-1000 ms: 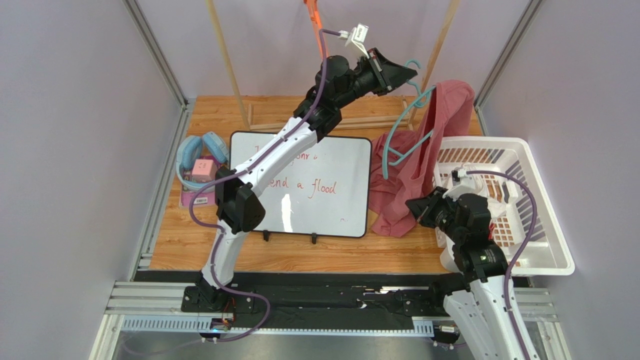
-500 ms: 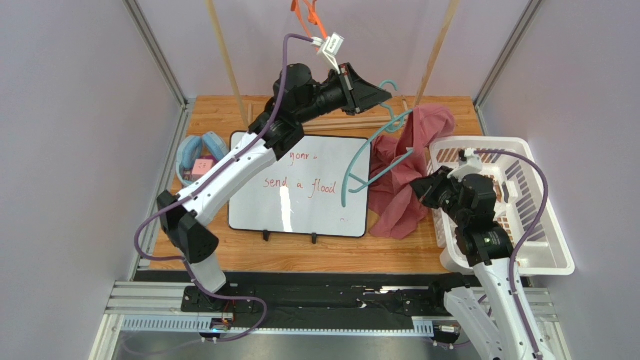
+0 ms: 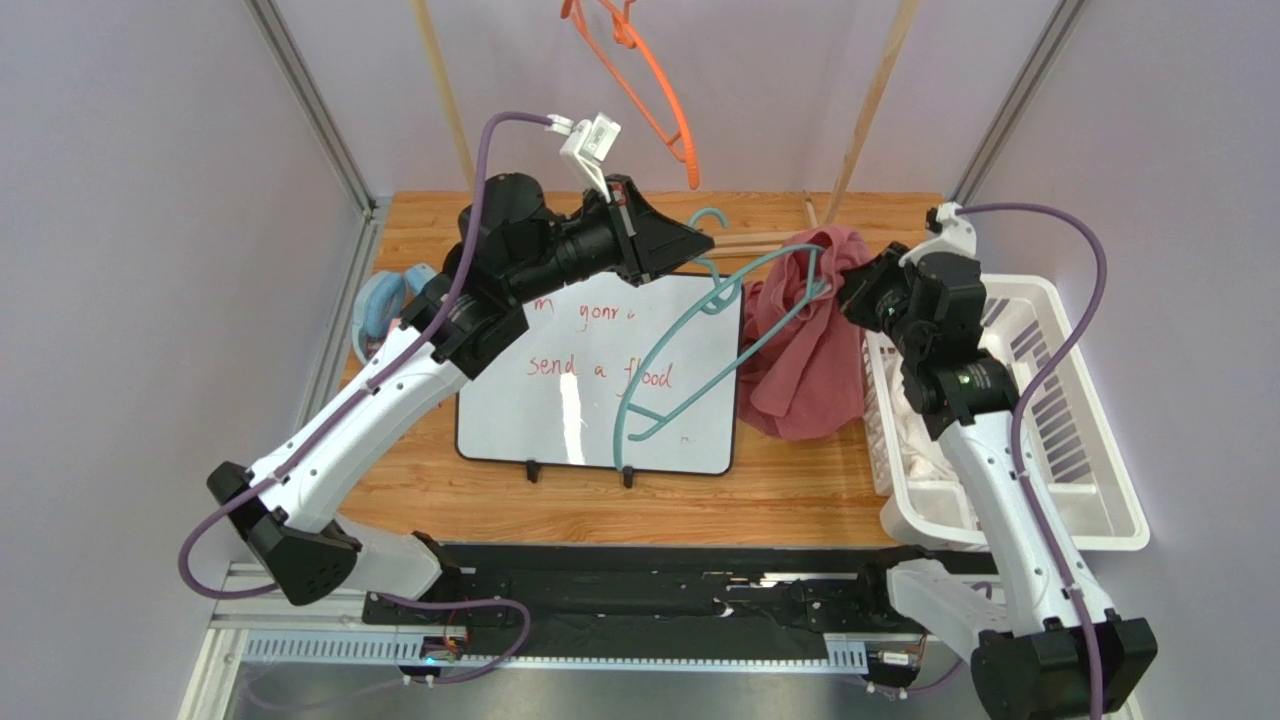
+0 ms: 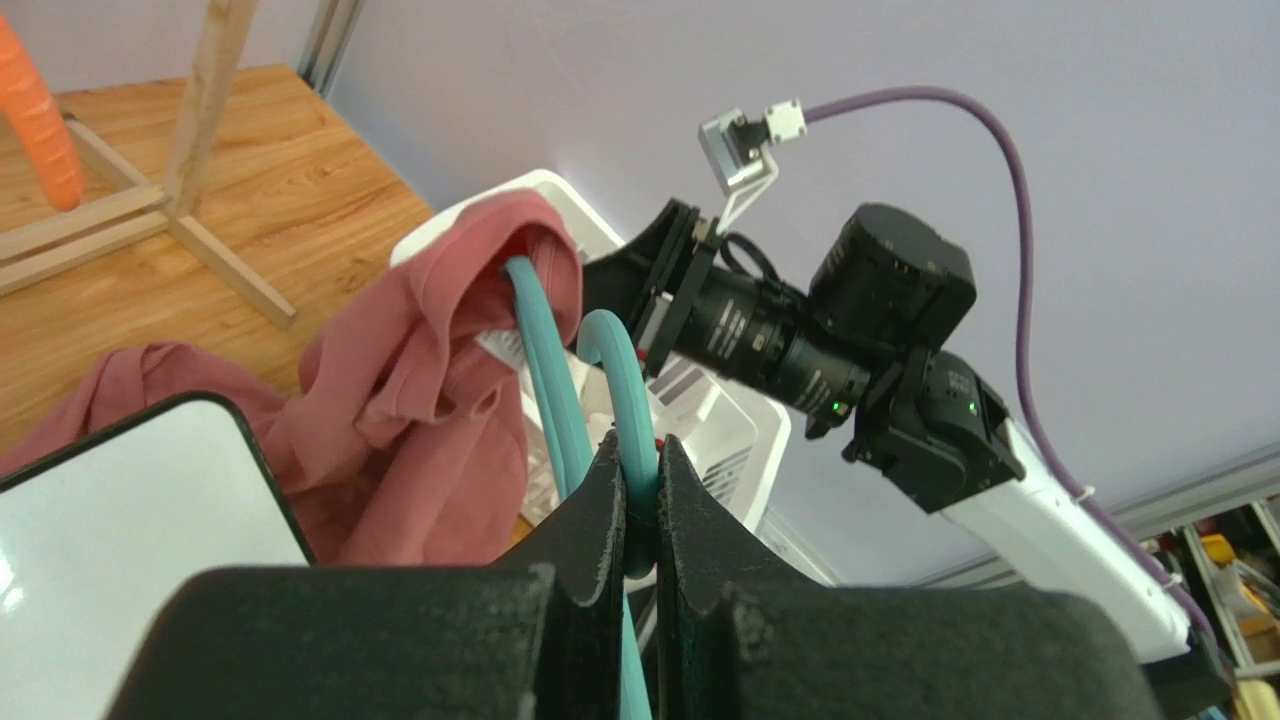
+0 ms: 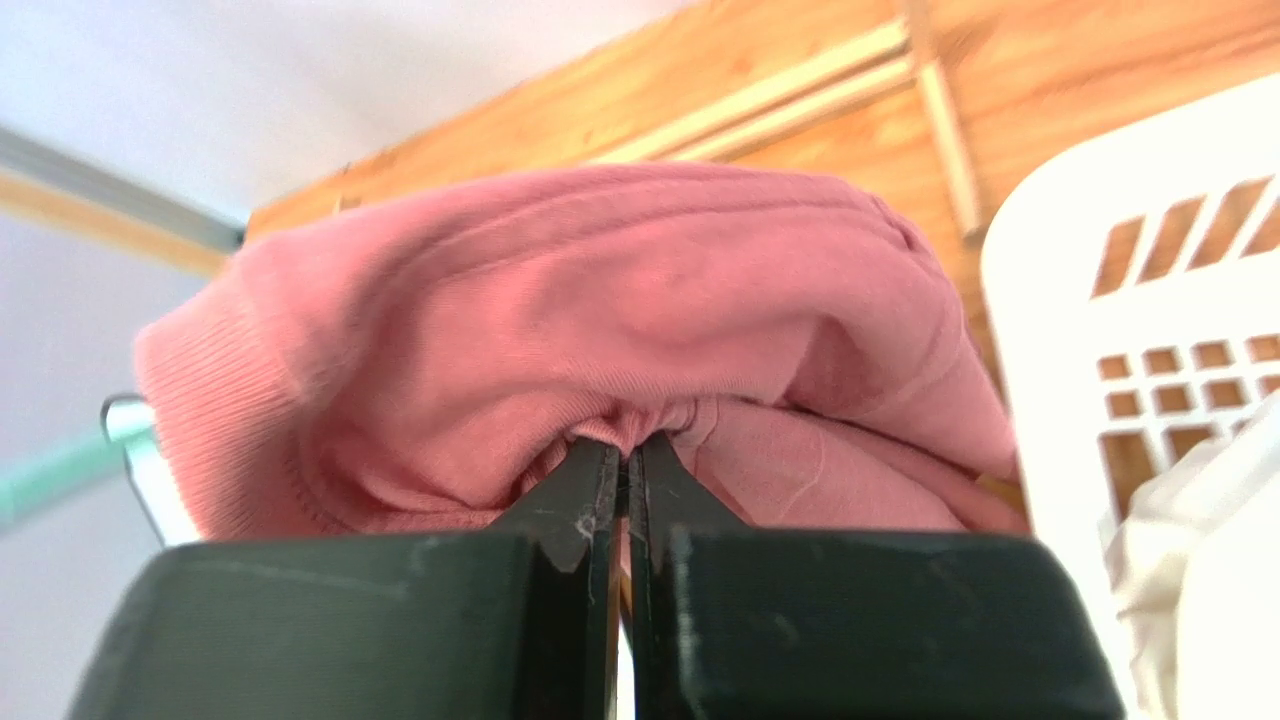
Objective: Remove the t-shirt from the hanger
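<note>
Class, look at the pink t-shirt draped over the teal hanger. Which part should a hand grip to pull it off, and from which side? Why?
Grip the bunched fold at the top of the t-shirt, where it humps over one end of the hanger, coming from the basket side. The left hand clamps the hanger on the opposite side, so the cloth should slide off towards the basket. The right hand pinches there.

Left arm [image 3: 368, 405] extended forward, wrist high, jaws clamped; right arm [image 3: 999, 480] upright, jaws pinched together.
</note>
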`<state>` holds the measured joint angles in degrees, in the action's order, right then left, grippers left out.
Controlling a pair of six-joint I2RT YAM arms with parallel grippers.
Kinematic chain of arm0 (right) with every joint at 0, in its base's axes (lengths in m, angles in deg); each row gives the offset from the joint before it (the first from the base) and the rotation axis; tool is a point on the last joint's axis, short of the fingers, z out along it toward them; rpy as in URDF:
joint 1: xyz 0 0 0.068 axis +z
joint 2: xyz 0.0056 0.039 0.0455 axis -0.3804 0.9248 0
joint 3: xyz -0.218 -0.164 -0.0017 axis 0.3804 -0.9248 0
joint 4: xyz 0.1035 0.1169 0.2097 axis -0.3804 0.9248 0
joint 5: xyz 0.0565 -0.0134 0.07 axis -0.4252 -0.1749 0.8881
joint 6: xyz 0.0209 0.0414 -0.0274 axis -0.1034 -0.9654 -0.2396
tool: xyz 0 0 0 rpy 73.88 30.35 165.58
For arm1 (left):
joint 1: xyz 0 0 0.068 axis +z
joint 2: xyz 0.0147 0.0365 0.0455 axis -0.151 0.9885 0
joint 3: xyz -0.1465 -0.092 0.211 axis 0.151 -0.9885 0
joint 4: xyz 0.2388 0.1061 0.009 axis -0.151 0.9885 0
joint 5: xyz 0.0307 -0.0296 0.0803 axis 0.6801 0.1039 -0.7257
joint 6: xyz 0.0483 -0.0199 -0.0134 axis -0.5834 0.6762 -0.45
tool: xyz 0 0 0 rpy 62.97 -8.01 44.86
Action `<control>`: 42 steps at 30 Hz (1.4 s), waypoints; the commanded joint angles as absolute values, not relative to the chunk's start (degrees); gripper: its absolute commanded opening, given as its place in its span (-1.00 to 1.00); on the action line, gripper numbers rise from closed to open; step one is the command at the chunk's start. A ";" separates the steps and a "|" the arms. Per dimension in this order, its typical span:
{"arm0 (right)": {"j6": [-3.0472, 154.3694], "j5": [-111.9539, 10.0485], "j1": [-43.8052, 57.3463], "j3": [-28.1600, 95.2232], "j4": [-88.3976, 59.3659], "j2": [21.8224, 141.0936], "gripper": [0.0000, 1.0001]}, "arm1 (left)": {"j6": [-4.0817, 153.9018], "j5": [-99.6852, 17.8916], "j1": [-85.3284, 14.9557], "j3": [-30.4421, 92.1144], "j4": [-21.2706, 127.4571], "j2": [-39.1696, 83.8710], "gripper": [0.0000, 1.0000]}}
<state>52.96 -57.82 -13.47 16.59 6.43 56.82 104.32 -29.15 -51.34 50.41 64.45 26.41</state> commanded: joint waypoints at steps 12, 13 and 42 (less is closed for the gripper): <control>54.87 -61.50 -17.08 32.51 -0.70 70.15 -1.00 | 97.08 -32.89 -51.40 41.82 72.77 7.26 -1.00; 55.14 -61.32 -17.17 33.39 -0.44 70.68 -1.00 | 96.12 -33.33 -51.40 41.20 73.73 5.93 -1.00; 80.43 -78.36 -21.83 89.09 -28.81 84.31 -1.00 | 96.11 -44.32 -51.40 24.32 84.29 -15.44 -1.00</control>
